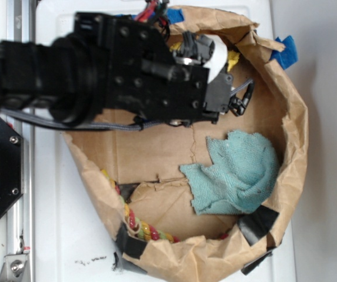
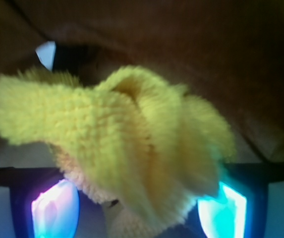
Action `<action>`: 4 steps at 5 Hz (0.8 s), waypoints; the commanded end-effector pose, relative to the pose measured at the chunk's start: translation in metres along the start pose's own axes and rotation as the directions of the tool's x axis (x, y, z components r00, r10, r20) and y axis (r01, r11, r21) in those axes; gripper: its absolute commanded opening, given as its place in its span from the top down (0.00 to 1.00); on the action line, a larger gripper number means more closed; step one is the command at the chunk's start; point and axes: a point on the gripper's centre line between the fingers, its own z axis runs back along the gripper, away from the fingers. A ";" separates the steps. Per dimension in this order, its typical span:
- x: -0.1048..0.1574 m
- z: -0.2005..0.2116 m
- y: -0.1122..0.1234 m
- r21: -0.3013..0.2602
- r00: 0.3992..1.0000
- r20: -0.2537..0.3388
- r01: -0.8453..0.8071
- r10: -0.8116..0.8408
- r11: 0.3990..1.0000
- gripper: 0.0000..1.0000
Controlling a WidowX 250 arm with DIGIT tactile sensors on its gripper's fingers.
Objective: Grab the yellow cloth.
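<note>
The yellow cloth (image 2: 117,139) fills the wrist view, a fluffy bright yellow terry rag bunched in soft folds. It lies between the two lit fingertips of my gripper (image 2: 139,208), whose jaws stand wide apart. The cloth brushes the right pad (image 2: 223,208) and stops just short of the left pad (image 2: 55,208). In the exterior view only a small yellow scrap of the cloth (image 1: 233,59) shows past the black gripper (image 1: 218,64), at the far top edge of the brown paper bag (image 1: 292,135). The arm hides the rest of it.
A larger teal-green terry cloth (image 1: 239,173) lies crumpled at the bag's right side. A multicoloured braided rope (image 1: 139,226) runs along the lower left wall. Black tape (image 1: 256,223) and blue tape (image 1: 284,53) patch the rim. The bag's walls stand up around the gripper.
</note>
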 end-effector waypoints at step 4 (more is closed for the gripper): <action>0.025 -0.010 0.002 -0.007 0.999 0.005 -0.051 0.051 0.999 1.00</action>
